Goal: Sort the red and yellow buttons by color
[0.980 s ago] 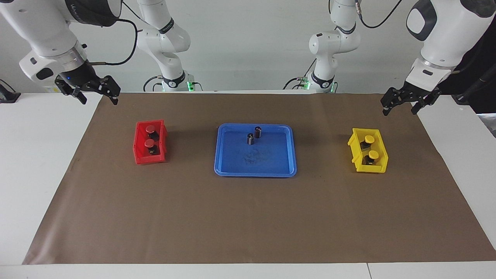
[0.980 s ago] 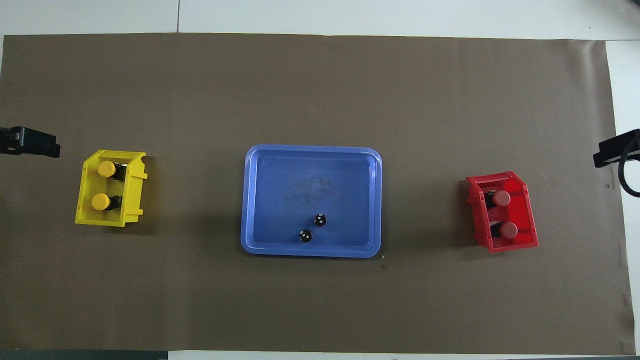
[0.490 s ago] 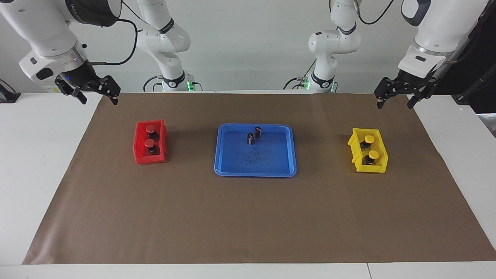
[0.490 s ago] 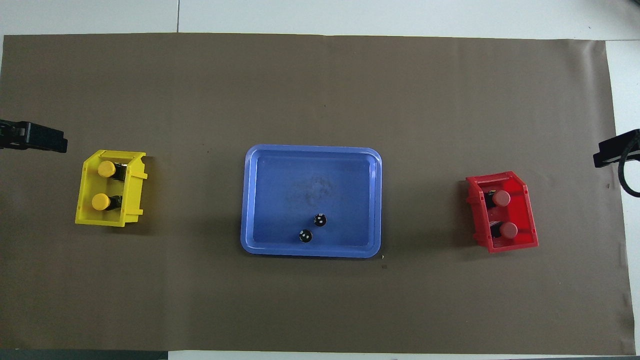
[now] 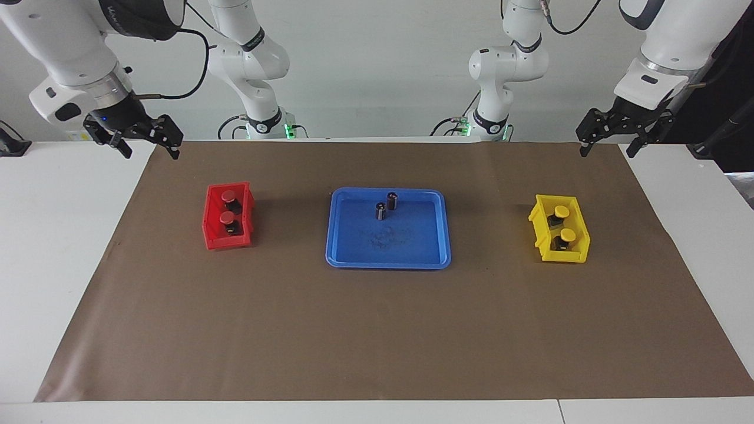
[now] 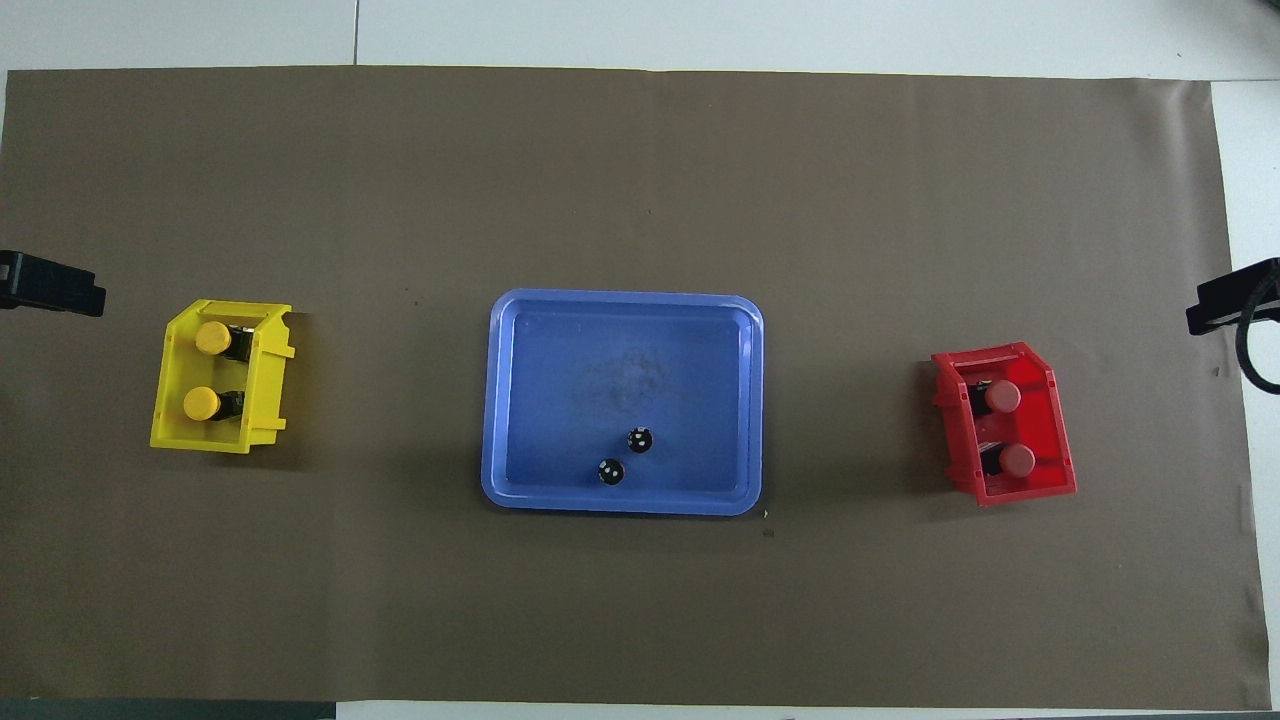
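At the right arm's end of the table, the right gripper [image 5: 147,143] hangs in the air over the edge of the brown mat [image 5: 377,330], its fingers spread and holding nothing; the red bin [image 5: 228,217] sits on the mat toward the table's middle from it. Inside that bin lie the two red buttons, one [image 5: 228,196] nearer the robots and the other [image 5: 227,218] just beside it, farther out. At the left arm's end, the left gripper [image 5: 608,143] hangs likewise over the mat's edge, fingers apart and empty, with the yellow bin [image 5: 558,237] on the mat below and toward the middle from it. The two yellow buttons rest in that bin, one [image 5: 562,211] nearer the robots, the other [image 5: 568,235] farther. Between the bins stands the blue tray [image 5: 353,253], well apart from both grippers, with two dark cylinders upright in its part nearer the robots: one [image 5: 392,200] and another [image 5: 381,211] close beside it. The facing view shows the lower parts of both arms, the spread fingers and the cylinders' sides. The overhead view shows only a black tip of each gripper at its edges, left [image 6: 50,285] and right [image 6: 1232,297], but it gives the cylinders' tops with pale dots, the buttons' black bases under their caps, and scuff marks on the tray floor.
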Available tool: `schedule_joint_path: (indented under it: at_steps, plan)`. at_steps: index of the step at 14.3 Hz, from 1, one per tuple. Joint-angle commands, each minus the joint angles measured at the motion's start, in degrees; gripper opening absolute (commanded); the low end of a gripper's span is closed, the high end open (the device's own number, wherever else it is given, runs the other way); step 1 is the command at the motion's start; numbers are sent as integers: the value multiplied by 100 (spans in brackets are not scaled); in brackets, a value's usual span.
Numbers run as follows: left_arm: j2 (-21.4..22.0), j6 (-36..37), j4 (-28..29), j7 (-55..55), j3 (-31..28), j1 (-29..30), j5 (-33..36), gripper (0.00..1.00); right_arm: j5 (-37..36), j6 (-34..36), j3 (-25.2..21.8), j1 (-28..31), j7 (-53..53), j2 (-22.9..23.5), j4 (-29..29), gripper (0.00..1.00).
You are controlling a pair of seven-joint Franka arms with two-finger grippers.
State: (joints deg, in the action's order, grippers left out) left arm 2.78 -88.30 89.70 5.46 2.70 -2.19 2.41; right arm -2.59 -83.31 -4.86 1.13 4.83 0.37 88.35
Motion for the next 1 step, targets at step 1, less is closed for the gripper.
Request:
schedule_joint_path:
  at_steps: [1]
  plan:
    - [3,155,-93,113,-51,-45,-213,100,-4,16,20,18,-9,-63,25,100]
